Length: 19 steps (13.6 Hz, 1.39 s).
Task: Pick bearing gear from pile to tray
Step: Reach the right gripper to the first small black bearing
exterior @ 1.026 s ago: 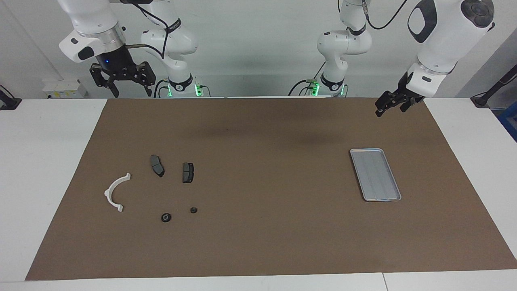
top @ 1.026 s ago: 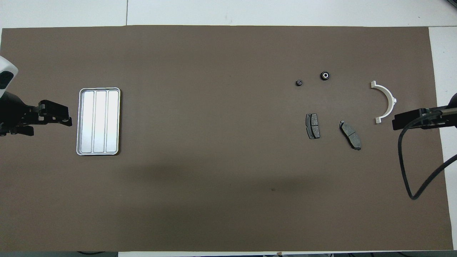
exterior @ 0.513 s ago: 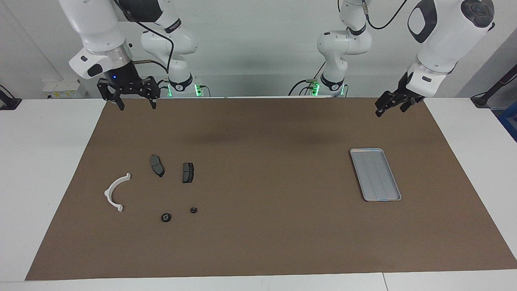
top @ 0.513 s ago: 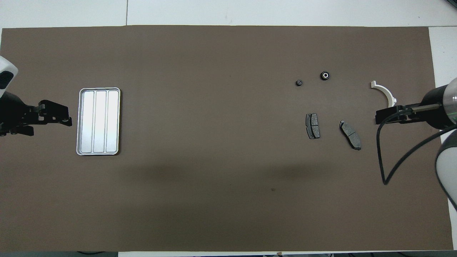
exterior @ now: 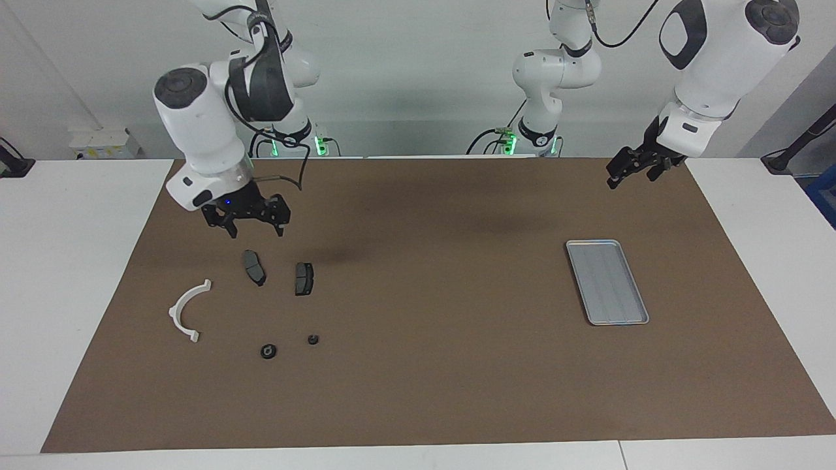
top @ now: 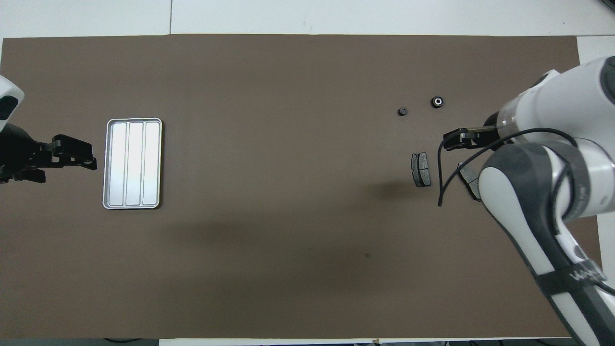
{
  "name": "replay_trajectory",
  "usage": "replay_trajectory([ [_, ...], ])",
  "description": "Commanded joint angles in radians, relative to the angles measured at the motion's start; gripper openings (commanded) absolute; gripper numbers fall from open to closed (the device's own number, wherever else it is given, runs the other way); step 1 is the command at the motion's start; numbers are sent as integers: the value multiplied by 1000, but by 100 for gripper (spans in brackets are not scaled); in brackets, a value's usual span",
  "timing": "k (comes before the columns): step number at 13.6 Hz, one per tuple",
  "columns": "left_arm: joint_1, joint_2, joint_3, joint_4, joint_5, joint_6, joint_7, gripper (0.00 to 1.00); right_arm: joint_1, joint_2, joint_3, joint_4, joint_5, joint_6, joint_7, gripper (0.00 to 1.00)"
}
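R gripper spread, empty, over brake pads. Its arm hides white bracket overhead; facing view shows it. L gripper spread, waiting by tray

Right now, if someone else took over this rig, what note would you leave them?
Right pincer: open, empty, in the air over the mat near the two brake-pad plates, touching nothing.
Left pincer: open, empty, waiting above the mat's edge at the left arm's end.
Pile: white half-ring bracket, both plates, and two small black round pieces lying farther from the robots than the plates, all loose on the brown mat.
Tray: toward the left arm's end, nothing in it.
Done: nothing picked yet.
Left: grasp a round piece from the pile and set it in the tray.
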State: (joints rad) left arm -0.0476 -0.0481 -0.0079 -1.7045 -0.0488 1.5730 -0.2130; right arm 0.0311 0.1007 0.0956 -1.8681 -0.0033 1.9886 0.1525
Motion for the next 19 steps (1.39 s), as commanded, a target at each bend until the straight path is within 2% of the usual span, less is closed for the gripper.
replay_trajectory([
  [1,-1,-10,3,5,-11,-11,7,100,42,132,3,49,-21,91,97,100],
  [7,-1,-10,3,5,-11,-11,7,100,89,437,1,314,-67,115,199,100],
  [9,-1,-10,2,5,-11,-11,7,100,92,510,1,384,-110,107,232,100],
  [12,-1,-10,3,5,-11,-11,7,100,93,579,1,444,-148,102,234,100],
  [19,-1,-9,3,5,-11,-11,7,100,105,619,1,480,-179,118,239,99],
])
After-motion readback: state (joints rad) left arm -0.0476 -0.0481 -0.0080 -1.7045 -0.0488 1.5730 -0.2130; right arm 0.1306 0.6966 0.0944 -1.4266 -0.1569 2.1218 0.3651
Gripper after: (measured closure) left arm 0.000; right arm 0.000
